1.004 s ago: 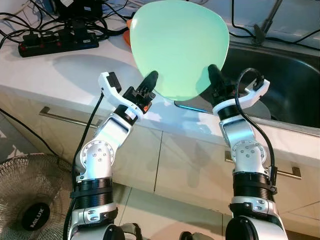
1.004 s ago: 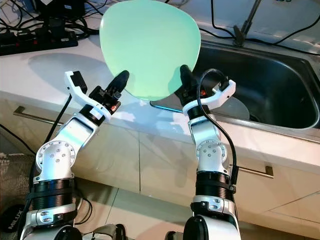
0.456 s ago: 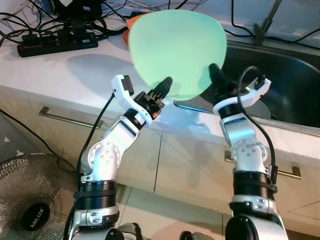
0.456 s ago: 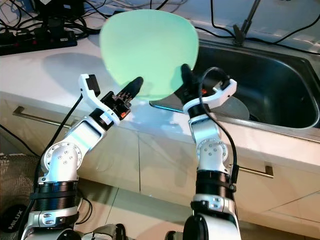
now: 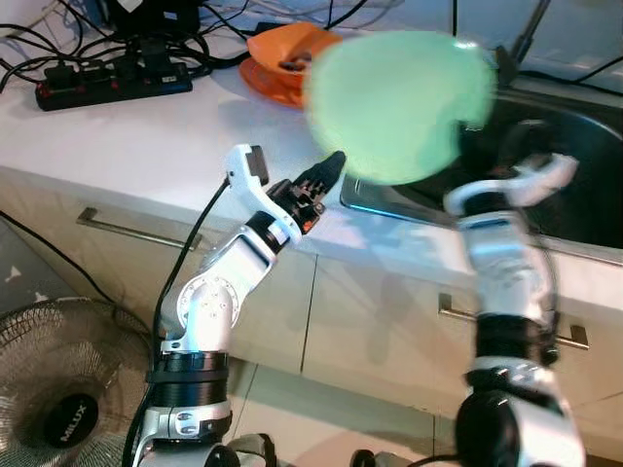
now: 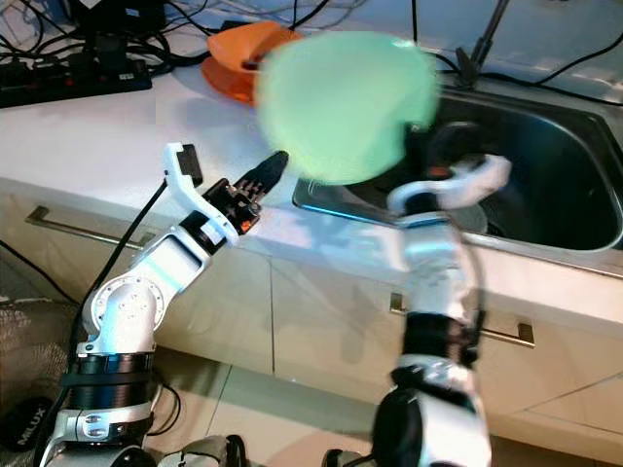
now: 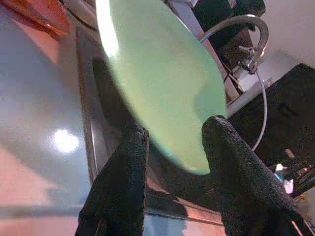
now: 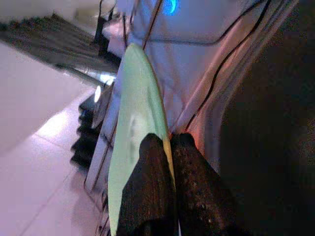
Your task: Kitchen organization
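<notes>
Green plate (image 5: 394, 102) held upright in the air over the near left edge of the steel sink (image 6: 545, 165); blurred in both eye views. Right hand (image 8: 170, 162) has its 2 fingers pinched together on the plate's rim, 1 finger on each face, seen edge-on in the right wrist view. Right arm (image 5: 501, 253) blurred, reaching up from below the desk edge to the plate.

Left hand (image 5: 326, 170) is parted and holds nothing: 2 black fingertips (image 7: 221, 147) stand apart, with the plate seen beyond the gap in the left wrist view. Whether they touch the plate cannot be told; in the eye views the hand sits just beside the plate's lower left edge, over the white desk (image 5: 146, 136).

Orange dish (image 6: 234, 58) rests on the desk behind the plate. Black power strip (image 5: 112, 83) with cables lies at the far left of the desk. Fan (image 5: 58, 389) stands on the floor at lower left.
</notes>
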You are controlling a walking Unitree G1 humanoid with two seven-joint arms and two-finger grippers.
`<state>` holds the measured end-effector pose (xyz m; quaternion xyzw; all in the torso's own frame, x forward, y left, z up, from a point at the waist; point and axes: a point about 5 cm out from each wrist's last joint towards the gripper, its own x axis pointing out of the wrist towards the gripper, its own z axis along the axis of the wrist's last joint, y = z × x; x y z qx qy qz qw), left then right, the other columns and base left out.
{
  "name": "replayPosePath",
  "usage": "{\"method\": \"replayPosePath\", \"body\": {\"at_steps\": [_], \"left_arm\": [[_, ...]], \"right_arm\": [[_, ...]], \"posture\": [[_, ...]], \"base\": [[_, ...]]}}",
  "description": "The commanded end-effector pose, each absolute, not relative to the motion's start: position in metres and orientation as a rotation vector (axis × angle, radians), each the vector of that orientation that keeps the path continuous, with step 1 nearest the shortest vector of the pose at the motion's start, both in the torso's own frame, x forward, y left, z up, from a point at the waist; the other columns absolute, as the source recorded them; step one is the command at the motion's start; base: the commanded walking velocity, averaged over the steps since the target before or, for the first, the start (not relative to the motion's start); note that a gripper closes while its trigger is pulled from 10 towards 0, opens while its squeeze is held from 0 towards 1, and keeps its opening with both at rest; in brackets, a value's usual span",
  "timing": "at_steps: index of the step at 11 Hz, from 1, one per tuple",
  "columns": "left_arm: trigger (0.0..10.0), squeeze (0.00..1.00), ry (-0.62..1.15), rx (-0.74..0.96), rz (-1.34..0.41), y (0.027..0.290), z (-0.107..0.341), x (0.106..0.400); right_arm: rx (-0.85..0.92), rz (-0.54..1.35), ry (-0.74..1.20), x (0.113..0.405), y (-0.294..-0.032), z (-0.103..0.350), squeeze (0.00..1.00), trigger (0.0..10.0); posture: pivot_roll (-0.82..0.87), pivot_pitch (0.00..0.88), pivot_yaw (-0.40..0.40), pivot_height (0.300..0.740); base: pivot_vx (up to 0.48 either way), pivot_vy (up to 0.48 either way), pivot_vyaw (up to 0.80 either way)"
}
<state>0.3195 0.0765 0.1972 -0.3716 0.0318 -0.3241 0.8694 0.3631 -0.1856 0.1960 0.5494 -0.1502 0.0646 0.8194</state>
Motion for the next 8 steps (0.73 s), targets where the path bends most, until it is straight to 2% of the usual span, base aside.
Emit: {"method": "replayPosePath", "body": {"at_steps": [1, 4, 5, 6, 7, 8], "left_arm": [[10.0, 0.0, 0.053, -0.746, -0.701, 0.073, 0.2, 0.317], [10.0, 0.0, 0.048, -0.721, -0.686, 0.075, 0.2, 0.317], [10.0, 0.0, 0.047, -0.688, -0.659, 0.078, 0.199, 0.318], [10.0, 0.0, 0.046, -0.646, -0.632, 0.08, 0.199, 0.319], [10.0, 0.0, 0.03, -0.402, -0.554, 0.086, 0.197, 0.324], [10.0, 0.0, 0.016, -0.33, -0.529, 0.087, 0.196, 0.326]], "right_arm": [[1.206, 0.125, -0.452, 0.365, -0.204, 0.219, 0.0, 0.0], [1.19, 0.049, -0.5, 0.366, -0.226, 0.223, 0.0, 0.0], [1.138, -0.033, -0.478, 0.368, -0.236, 0.219, 0.0, 4.7], [1.093, -0.092, -0.456, 0.37, -0.241, 0.215, 0.0, 10.0], [0.978, -0.178, -0.413, 0.372, -0.248, 0.209, 0.0, 10.0], [0.935, -0.192, -0.395, 0.374, -0.249, 0.208, 0.0, 10.0]], "posture": [[0.06, 0.08, -0.024, 0.74], [0.07, 0.08, -0.025, 0.74], [0.06, 0.08, -0.024, 0.74], [0.07, 0.08, -0.025, 0.74], [0.07, 0.078, -0.026, 0.74], [0.07, 0.079, -0.027, 0.74]], "base": [[0.0, 0.0, 0.0], [0.0, 0.0, 0.0], [0.0, 0.0, 0.0], [0.0, 0.0, 0.0], [0.0, 0.0, 0.0], [0.0, 0.0, 0.0]]}}
